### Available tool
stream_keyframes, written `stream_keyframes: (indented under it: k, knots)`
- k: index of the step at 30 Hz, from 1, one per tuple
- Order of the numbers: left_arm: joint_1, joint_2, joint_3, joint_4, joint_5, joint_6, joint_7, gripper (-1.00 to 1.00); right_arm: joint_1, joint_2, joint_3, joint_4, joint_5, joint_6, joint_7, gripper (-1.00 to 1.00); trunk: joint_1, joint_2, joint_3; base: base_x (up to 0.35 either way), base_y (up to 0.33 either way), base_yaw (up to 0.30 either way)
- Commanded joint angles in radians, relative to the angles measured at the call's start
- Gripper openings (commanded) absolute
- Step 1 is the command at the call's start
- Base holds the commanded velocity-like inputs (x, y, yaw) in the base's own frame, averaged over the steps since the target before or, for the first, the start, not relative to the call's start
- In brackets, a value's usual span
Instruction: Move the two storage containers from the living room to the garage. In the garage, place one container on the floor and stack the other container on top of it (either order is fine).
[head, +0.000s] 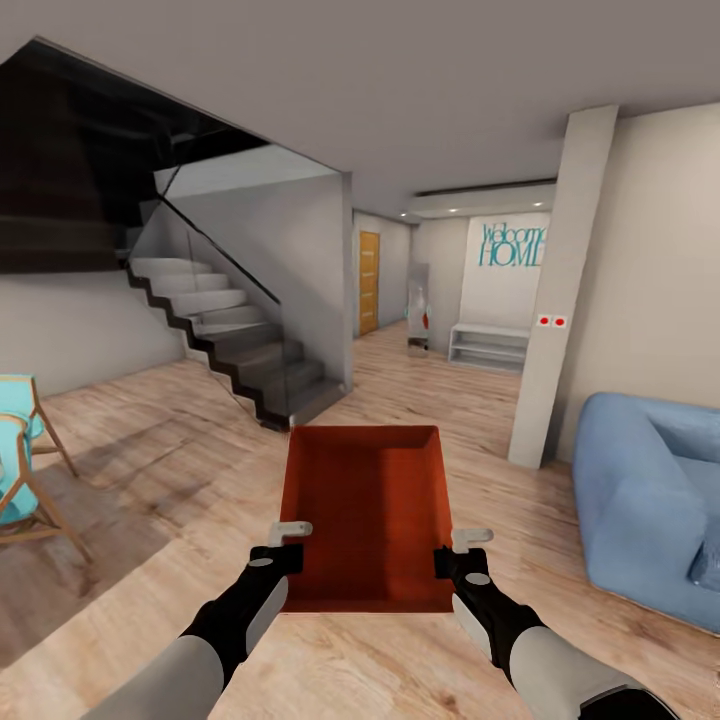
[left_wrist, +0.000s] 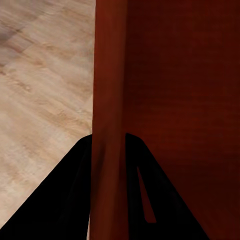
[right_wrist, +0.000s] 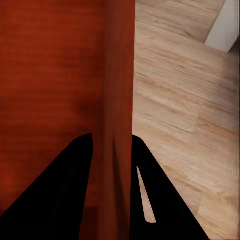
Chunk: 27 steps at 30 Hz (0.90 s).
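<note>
Nearest the camera, both arms reached forward and held one orange-red bin (head: 372, 515) between them, clear of the plank floor (head: 200, 470). The left pincer (head: 283, 548) was clamped on the bin's left wall near the close end, and the wrist view showed its dark fingers (left_wrist: 70, 190) on either side of that wall (left_wrist: 107, 100). The right pincer (head: 457, 553) was clamped likewise on the right wall, its fingers (right_wrist: 65, 190) straddling the wall (right_wrist: 119, 90).

The bin was lidless and held nothing; its bare bottom showed from end to end. It sat level, open side up, with its long axis running straight away from the robot toward the hallway.

Beyond it, to the right, stood a blue sofa (head: 650, 500) on the planks, and to the left a wood-framed chair (head: 25, 460) with turquoise cloth. Farther on rose a staircase (head: 230, 340) with a glass side, and a pale pillar (head: 560, 290). At the far end were a wooden door (head: 369, 282), a low white shelf (head: 488, 345) and a wall reading "Welcome HOME" (head: 512, 245).
</note>
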Motion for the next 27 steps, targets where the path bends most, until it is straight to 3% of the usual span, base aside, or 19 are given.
stream_keyframes:
  k: [1, 9, 27]
  knots:
    - [-0.001, 0.000, 0.013, -0.023, 0.040, -0.036, 0.019, -1.00, -0.001, 0.020, -0.019, 0.003, -0.014, -0.007, -0.001, -1.00, 0.001, -0.001, -0.002, 0.323, 0.000, -0.267]
    - [-0.001, 0.000, 0.013, -0.023, 0.040, -0.036, 0.019, -1.00, -0.001, 0.020, -0.019, 0.003, -0.014, -0.007, -0.001, -1.00, 0.001, -0.001, -0.002, 0.323, 0.000, -0.217]
    - [-0.001, 0.000, 0.014, -0.023, 0.040, -0.036, 0.019, -1.00, -0.001, 0.020, -0.020, 0.003, -0.015, -0.008, -0.001, -1.00, 0.001, -0.001, -0.002, 0.323, 0.000, -0.006]
